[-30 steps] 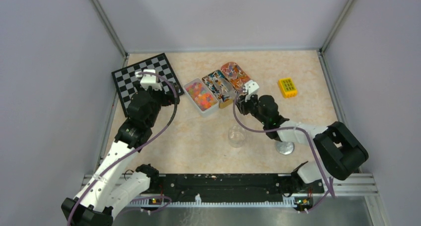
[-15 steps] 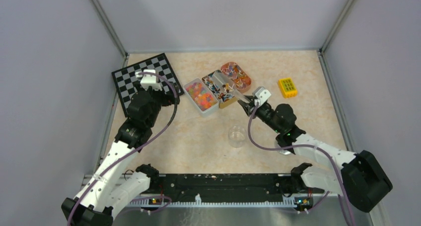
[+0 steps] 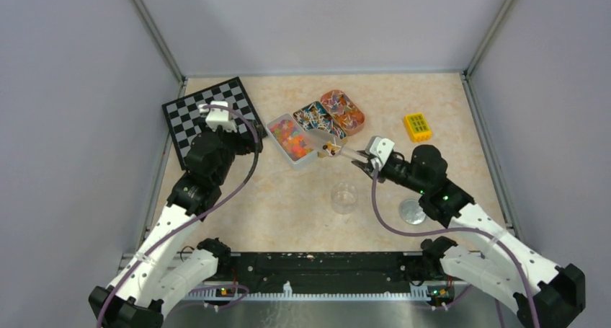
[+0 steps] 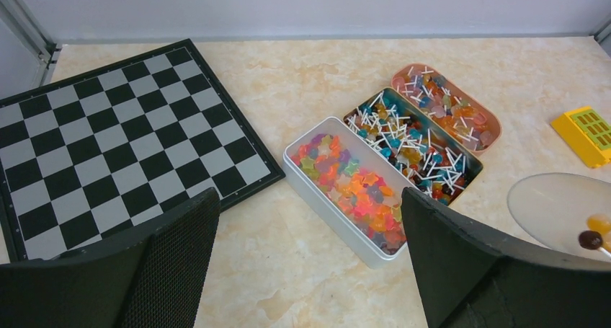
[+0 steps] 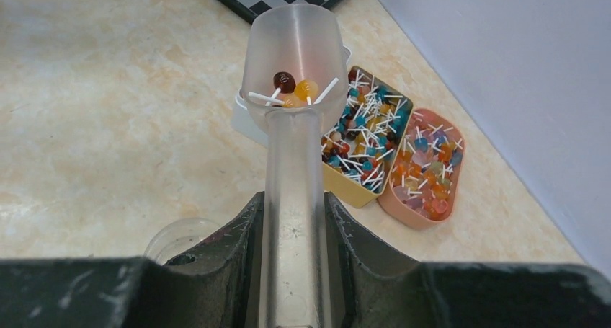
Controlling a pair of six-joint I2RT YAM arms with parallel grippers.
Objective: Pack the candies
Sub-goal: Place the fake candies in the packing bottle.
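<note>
The candies fill three trays: star gummies in a white tray (image 3: 291,140) (image 4: 351,186), lollipops in a yellow tray (image 3: 317,123) (image 5: 364,142) and in a pink tray (image 3: 343,110) (image 5: 426,171). My right gripper (image 3: 362,162) (image 5: 292,202) is shut on the handle of a clear plastic scoop (image 3: 339,151) (image 5: 293,54). The scoop holds a few lollipops (image 5: 295,90) and hovers just in front of the trays. It also shows in the left wrist view (image 4: 558,205). A clear cup (image 3: 344,196) (image 5: 180,238) stands below and left of the right gripper. My left gripper (image 4: 310,256) is open and empty beside the checkerboard.
A black-and-white checkerboard (image 3: 209,112) (image 4: 108,133) lies at the back left. A yellow block with green squares (image 3: 417,126) (image 4: 587,132) sits at the back right. A round lid (image 3: 413,212) lies right of the cup. Grey walls close in three sides.
My right gripper has drawn the scoop out of the trays, toward the front and right, now carrying a few lollipops. The left arm has barely moved.
</note>
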